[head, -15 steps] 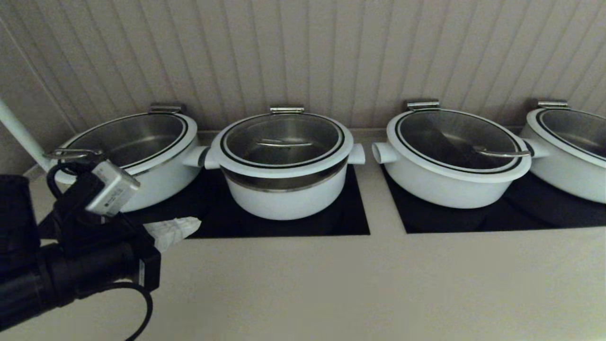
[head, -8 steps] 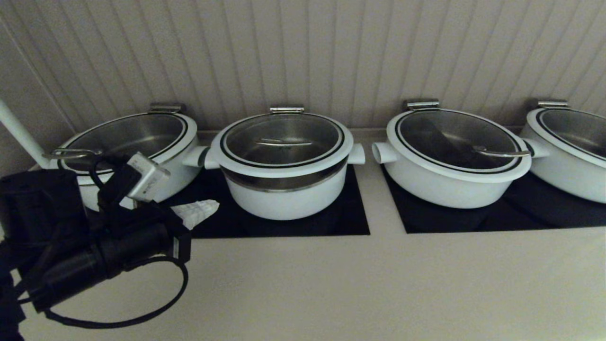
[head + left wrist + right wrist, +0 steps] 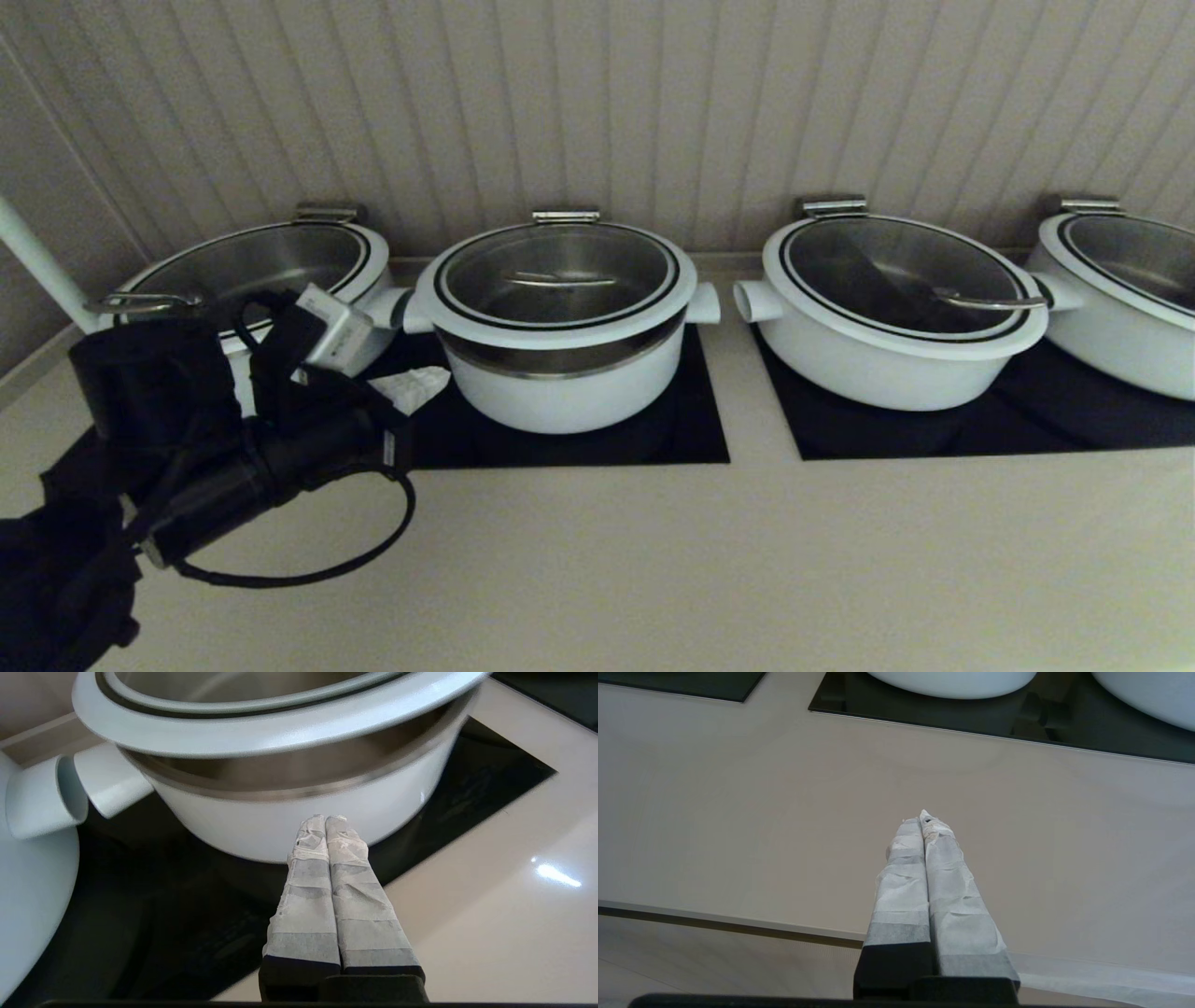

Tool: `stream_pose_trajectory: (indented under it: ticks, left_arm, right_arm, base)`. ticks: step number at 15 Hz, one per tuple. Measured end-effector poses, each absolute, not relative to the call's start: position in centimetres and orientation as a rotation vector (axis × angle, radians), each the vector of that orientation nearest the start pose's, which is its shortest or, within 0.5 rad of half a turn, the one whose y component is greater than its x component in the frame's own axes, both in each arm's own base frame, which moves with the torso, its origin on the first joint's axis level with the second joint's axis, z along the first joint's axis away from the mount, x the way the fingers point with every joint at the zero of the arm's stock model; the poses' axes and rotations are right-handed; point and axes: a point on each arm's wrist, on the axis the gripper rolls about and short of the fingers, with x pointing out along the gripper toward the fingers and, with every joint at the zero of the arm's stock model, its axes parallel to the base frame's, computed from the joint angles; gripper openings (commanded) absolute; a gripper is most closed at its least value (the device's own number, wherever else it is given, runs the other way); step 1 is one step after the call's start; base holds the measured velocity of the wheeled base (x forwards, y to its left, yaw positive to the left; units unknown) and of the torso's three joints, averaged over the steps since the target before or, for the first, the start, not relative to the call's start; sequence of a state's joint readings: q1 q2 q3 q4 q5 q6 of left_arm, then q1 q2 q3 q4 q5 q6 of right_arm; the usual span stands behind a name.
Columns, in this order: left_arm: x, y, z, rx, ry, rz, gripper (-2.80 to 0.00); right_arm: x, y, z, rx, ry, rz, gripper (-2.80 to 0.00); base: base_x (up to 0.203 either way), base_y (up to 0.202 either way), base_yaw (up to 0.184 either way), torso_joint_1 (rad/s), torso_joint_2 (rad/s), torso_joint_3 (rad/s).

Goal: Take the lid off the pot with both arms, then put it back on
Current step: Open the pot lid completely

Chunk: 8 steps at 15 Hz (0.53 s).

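Jaws of the left gripper (image 3: 325,820) are clenched together on nothing, tips pointing at the pot's white wall, low, just short of it. In the head view the left gripper (image 3: 415,385) hangs over the black cooktop (image 3: 560,446) between the pot (image 3: 560,373) and the wider pot to its left (image 3: 271,308). The left arm (image 3: 233,467) reaches in from the lower left, forearm slanting up toward the pot, a cable looping under it and the grey-white box (image 3: 338,329) riding above the wrist.

The right gripper (image 3: 923,817) has its jaws pressed shut too, empty, low over the bare desk (image 3: 738,812) near its front edge, well short of the pots; it does not show in the head view.

Compared with a second ago, the left arm has come forward and rightward, and its tips now lie close to the pot. The lid (image 3: 557,275) sits partly open on the pot as before.

Four white pots stand in a row along the wall, on two black cooktops. The pot is second from the left. Each of the four carries a glass lid.
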<state>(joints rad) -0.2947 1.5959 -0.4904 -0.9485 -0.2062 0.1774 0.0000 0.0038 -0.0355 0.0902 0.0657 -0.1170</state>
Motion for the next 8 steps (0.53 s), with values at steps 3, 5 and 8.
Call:
stream_pose_trajectory:
  ticks: [3, 5, 8]
  left_arm:
    - [25.3, -8.1, 16.0, 0.182, 0.118, -0.500, -2.80]
    - [26.0, -8.3, 16.0, 0.181, 0.118, -0.498, -2.80]
    - [26.9, -8.6, 16.1, 0.183, 0.112, -0.478, -2.80]
  right_arm:
    - [-2.6, 0.1, 7.6, -0.115, 0.055, 0.070, -2.80]
    - [-2.6, 0.1, 7.6, -0.115, 0.055, 0.069, -2.80]
    - [-2.5, 0.1, 7.6, -0.115, 0.055, 0.069, -2.80]
  base:
    - [0.000, 0.000, 0.000, 0.000, 0.00, 0.000]
    - [0.000, 0.000, 0.000, 0.000, 0.00, 0.000]
    - [0.000, 0.000, 0.000, 0.000, 0.00, 0.000]
